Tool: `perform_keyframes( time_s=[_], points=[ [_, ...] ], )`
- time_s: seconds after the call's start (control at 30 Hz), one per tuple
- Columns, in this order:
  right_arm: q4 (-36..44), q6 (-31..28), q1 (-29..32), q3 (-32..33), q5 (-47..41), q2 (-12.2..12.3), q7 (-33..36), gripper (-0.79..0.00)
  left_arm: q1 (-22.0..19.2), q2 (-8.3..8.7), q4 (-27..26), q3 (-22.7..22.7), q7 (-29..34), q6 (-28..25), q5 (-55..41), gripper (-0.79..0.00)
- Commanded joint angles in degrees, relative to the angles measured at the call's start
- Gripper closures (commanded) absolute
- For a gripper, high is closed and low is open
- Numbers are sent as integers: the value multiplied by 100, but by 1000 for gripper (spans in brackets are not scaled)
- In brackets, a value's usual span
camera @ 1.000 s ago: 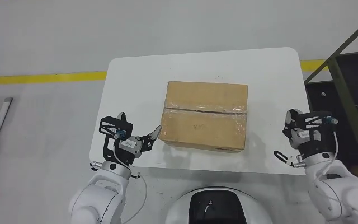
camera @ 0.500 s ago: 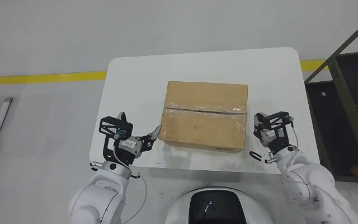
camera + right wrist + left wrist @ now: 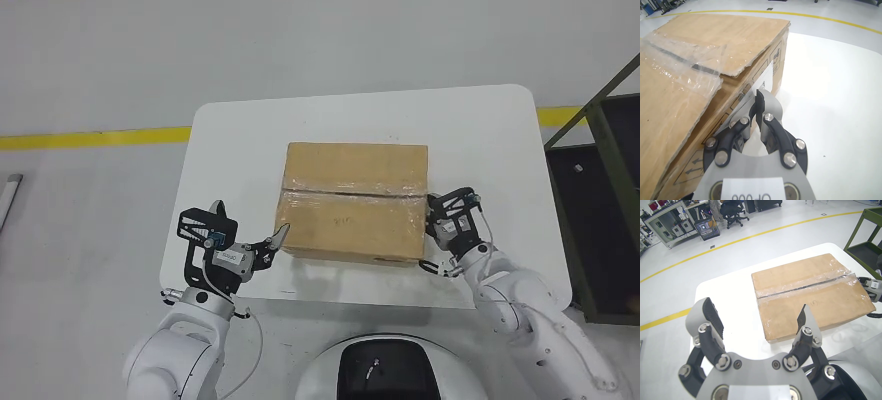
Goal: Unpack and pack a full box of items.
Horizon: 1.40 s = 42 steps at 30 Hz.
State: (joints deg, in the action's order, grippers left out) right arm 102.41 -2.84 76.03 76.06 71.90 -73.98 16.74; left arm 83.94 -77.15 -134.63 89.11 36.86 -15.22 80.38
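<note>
Right hand (image 3: 757,97) swung in and shoved the taped brown cardboard box (image 3: 350,200) left on the white bench (image 3: 480,130).
It's pressed together against the box's right end; my left hand (image 3: 272,248), spread, sits just beside the opposite end.

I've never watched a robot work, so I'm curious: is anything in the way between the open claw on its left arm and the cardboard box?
Nothing visible. Only table surface lies between the left gripper and the box.

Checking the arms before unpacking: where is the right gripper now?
In the top view, the right gripper is at the right end of the cardboard box, beside its side wall.
</note>
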Motion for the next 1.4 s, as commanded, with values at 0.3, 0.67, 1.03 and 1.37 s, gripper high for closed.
perform_keyframes(
  time_s=[0.3,0.67,1.03,1.37],
  points=[
    [938,218,598,551,763,88,-163,0,-322,43,-1,-302,-290,-474,22,-785],
    [1687,107,1607,1345,773,166,-259,0,-1680,-17,457,-1976,483,-827,-537,-785],
    [1951,158,2004,1559,560,163,-384,0,-1680,-17,457,-1976,483,-827,-537,-785],
    [1973,109,2169,1636,500,162,-448,0,-2098,-33,1135,-2280,46,-990,-388,-785]
  ],
)
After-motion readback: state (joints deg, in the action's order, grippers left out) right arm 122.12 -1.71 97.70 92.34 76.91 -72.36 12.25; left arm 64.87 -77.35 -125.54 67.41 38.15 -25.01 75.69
